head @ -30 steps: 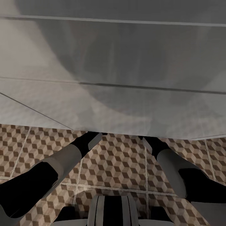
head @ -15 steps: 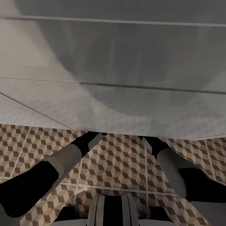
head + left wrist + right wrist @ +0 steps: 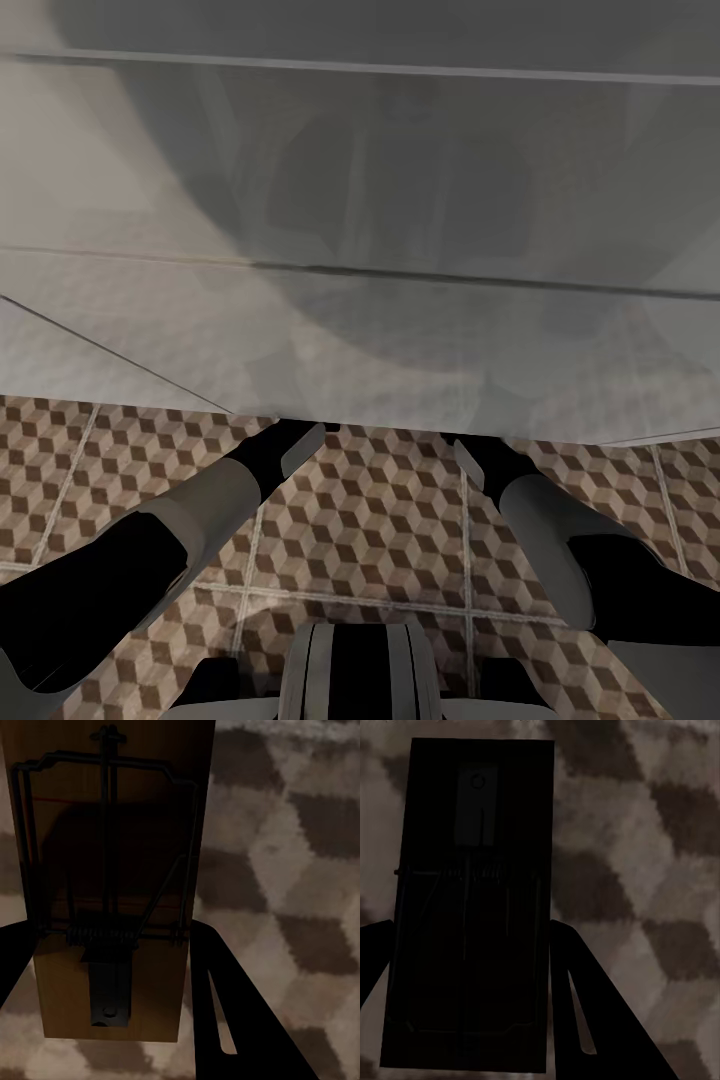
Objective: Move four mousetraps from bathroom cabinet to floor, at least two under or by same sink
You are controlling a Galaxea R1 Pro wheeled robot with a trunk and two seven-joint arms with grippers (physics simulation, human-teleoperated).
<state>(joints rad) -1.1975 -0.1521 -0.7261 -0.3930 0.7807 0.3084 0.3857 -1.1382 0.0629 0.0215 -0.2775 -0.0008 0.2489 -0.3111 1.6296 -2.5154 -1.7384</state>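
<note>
Left gripper: pinched on flat brown wooden mousetrap | Right gripper: clamped on second dark mousetrap | Both held above cube-patterned tiled bathroom floor, beneath white sink | Progress judged: two traps not yet set down; others unseen.

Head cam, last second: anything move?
Nothing visibly changed apart from a faint shift in the reflections on the white panel. Both arms reach under it as before, over the same cube-pattern floor.
</note>
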